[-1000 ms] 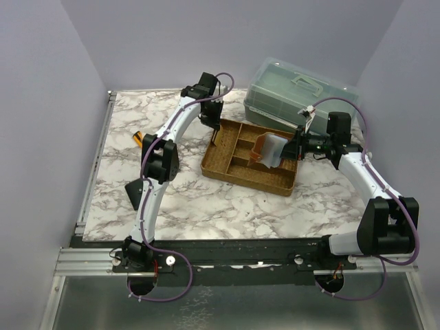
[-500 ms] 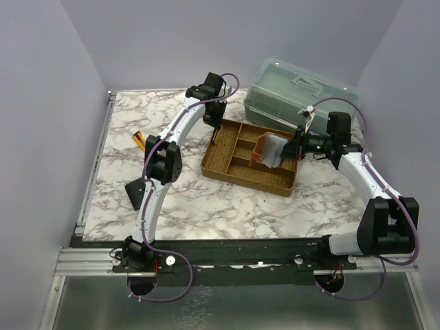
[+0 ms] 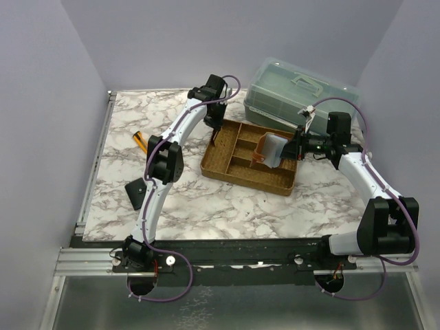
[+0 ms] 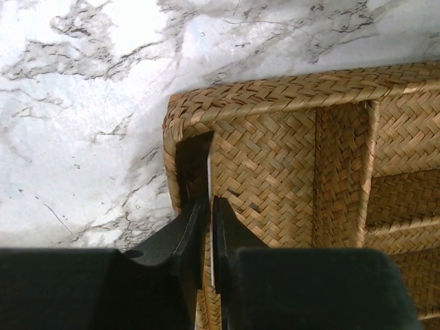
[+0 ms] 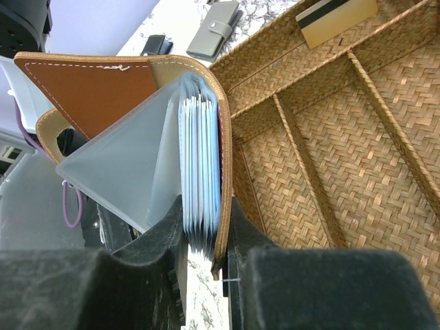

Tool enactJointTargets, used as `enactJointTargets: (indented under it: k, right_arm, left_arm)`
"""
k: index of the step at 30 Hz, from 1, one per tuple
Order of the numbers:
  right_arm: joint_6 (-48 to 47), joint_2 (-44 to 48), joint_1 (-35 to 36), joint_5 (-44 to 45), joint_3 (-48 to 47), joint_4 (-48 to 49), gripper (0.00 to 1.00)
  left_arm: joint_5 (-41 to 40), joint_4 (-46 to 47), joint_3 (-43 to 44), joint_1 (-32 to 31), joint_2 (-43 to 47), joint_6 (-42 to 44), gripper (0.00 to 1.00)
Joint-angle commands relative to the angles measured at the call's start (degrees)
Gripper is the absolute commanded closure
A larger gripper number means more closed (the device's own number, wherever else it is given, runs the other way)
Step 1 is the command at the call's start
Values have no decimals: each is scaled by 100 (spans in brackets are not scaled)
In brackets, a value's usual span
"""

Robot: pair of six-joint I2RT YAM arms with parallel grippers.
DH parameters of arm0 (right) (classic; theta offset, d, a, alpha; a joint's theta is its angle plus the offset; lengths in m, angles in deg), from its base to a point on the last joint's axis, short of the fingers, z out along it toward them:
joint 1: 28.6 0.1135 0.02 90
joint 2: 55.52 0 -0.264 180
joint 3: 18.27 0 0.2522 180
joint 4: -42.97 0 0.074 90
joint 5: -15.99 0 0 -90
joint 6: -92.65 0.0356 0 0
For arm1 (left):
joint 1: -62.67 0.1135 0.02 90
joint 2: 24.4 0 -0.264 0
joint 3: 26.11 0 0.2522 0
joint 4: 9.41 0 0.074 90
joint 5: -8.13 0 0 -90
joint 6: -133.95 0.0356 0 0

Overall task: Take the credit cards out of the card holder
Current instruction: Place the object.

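Observation:
The card holder [image 3: 269, 150] is a reddish-brown leather wallet with light-blue sleeves, held open and upright over the right part of the wicker tray [image 3: 247, 180]. My right gripper [image 3: 293, 149] is shut on it; in the right wrist view the fingers [image 5: 205, 220] clamp the sleeves and one leather cover [image 5: 89, 86]. My left gripper [image 3: 216, 135] is at the tray's far left corner. In the left wrist view it [image 4: 208, 199] is just opening around a thin credit card [image 4: 208, 165] seen edge-on, inside the corner compartment. This credit card [image 5: 337, 17] is tan with a dark stripe.
A clear plastic lidded box [image 3: 299, 96] stands behind the tray at the back right. An orange flat thing [image 3: 139, 139] and a black wallet [image 3: 135, 192] lie on the marble at the left. A grey wallet [image 5: 214, 38] shows beyond the tray.
The left arm's wrist has shifted a little to the right above the tray's corner; its fingertips stay at the corner. The right arm and card holder have not moved.

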Motion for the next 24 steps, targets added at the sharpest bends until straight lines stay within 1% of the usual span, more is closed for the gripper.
enactJointTargets:
  k: [1,5,8,10,15,24]
  right_arm:
    - [16,-1,-55,-233,8,126,100]
    - [14,-10,-55,-249,9,126,100]
    - [18,-1,-53,-243,16,126,100]
    - [14,-1,-55,-247,9,126,100]
    - [9,-10,-53,-251,12,130,100]
    - [9,16,-56,-254,17,126,100]
  left_arm:
    - [-416,-59,222,4,-113,-11,82]
    - [-523,-22,231,2,-78,-47,78]
    - [-558,2,248,-14,-20,-81,77]
    - [-725,35,248,-33,61,-108,77]
    - [-795,128,210,-96,288,-159,77]
    - [-878,263,-186,-126,700,-350,79]
